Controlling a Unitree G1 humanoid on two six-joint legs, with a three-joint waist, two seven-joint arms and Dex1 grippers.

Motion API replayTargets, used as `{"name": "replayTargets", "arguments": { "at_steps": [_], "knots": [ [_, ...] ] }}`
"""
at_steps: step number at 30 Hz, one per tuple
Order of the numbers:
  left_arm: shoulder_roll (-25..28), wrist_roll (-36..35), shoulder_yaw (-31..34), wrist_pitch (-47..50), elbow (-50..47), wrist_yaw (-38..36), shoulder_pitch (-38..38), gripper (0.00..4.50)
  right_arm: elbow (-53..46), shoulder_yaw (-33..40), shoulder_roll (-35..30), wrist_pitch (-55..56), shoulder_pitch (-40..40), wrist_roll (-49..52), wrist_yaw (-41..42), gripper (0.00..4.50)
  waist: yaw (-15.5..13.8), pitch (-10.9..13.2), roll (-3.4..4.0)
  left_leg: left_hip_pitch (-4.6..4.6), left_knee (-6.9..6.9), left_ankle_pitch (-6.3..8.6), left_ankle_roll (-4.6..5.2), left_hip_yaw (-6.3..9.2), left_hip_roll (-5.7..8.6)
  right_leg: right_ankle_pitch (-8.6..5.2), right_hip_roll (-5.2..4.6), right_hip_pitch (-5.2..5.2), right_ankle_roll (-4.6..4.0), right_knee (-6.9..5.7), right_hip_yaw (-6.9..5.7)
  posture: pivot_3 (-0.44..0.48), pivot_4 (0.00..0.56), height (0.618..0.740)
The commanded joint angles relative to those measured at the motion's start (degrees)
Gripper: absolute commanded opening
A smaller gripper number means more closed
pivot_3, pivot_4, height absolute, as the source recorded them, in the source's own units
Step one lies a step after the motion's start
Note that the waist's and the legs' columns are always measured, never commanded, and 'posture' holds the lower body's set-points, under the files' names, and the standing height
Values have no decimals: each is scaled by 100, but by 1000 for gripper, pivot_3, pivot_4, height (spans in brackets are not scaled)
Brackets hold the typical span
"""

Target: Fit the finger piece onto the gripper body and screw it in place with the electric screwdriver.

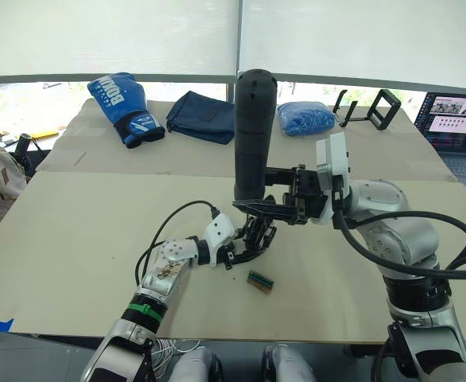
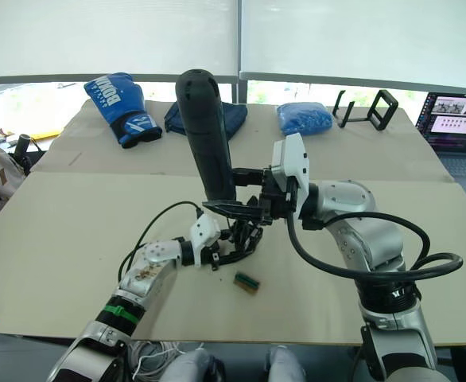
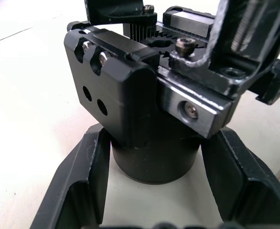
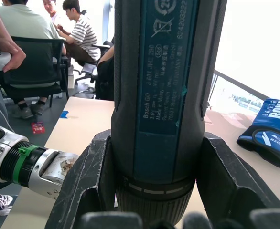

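Note:
The electric screwdriver [image 1: 254, 135] stands nearly upright over the middle of the table, tip down, with my right gripper [image 1: 251, 208] shut on its lower end. In the right wrist view its fingers [image 4: 89, 187] press both sides of the screwdriver [image 4: 164, 95]. Directly under it sits the gripper body [image 1: 254, 235] on the table, with my left gripper [image 1: 247, 248] shut on it. The left wrist view has the fingers [image 3: 82, 183] clamped on the round base of the gripper body [image 3: 154, 157]. I cannot tell the finger piece apart from the body.
A small green-and-brown block [image 1: 260, 281] lies just right of the left gripper. At the back are a blue boxing glove [image 1: 126, 107], a navy cloth [image 1: 201, 116], a blue bag [image 1: 306, 118] and a black frame stand [image 1: 376, 108]. A laptop [image 1: 460, 127] sits far right. People sit beyond the table [image 4: 78, 33].

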State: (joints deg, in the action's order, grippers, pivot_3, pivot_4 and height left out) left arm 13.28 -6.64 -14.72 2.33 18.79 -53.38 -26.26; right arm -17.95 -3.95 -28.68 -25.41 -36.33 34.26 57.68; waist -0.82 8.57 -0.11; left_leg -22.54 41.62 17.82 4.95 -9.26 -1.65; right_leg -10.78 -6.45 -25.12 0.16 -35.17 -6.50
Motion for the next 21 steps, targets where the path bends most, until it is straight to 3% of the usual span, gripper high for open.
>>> {"name": "replayTargets", "arguments": {
  "at_steps": [1, 21],
  "knots": [
    [-2, 113, -225, 224, 78, -81, 138, 2263, -173, 118, -32, 130, -69, 11, -24, 1939, 0, 0, 0, 0, 0, 0, 0, 0, 0, 0, 0, 0, 0, 0, 0, 0, 150, 740],
    [17, 129, -243, 271, 47, -82, 155, 2263, -342, 156, 13, -90, 18, 199, -19, 1939, 5, 0, 0, 0, 0, 0, 0, 0, 0, 0, 0, 0, 0, 0, 0, 0, 150, 740]
  ]
}}
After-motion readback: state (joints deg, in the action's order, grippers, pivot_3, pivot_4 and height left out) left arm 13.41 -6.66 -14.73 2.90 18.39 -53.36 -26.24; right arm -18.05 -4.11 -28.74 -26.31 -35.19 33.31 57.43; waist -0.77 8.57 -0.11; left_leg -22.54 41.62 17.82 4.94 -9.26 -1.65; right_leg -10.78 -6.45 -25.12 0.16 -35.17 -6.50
